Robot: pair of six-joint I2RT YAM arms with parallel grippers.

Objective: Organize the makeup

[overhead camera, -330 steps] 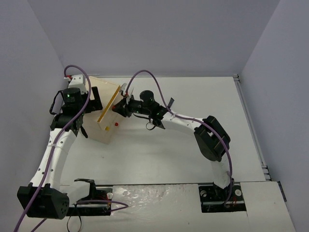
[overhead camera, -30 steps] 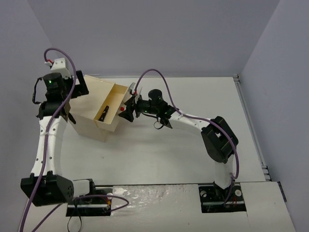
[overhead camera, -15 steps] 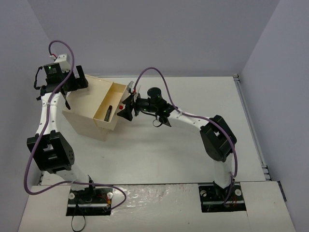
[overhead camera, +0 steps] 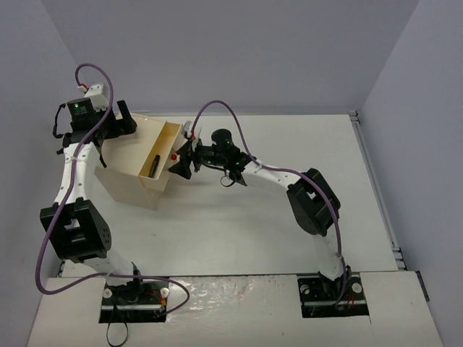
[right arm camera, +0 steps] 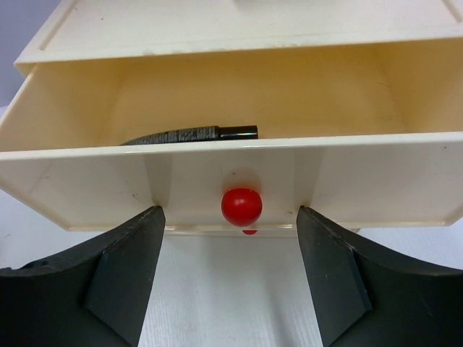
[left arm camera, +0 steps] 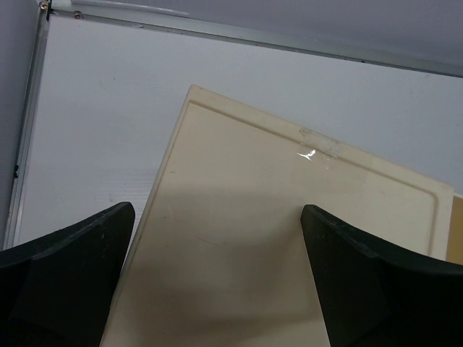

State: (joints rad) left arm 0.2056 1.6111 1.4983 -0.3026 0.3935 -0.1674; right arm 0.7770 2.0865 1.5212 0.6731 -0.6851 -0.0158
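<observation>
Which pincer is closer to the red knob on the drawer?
Right. The right pincer sits just in front of the red knob; the left pincer is above the box, farther off.

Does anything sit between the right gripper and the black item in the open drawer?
Yes. The front wall of the drawer, with its red knob, stands between the open right gripper and the black tube lying inside behind it. From above, nothing visible covers the tube.

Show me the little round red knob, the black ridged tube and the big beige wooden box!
Round red knob (right arm camera: 241,206): right wrist view, middle of the ball.
Black ridged tube (right arm camera: 189,134): right wrist view, middle of its body.
Beige wooden box (left arm camera: 289,238): left wrist view, its flat outer panel.
</observation>
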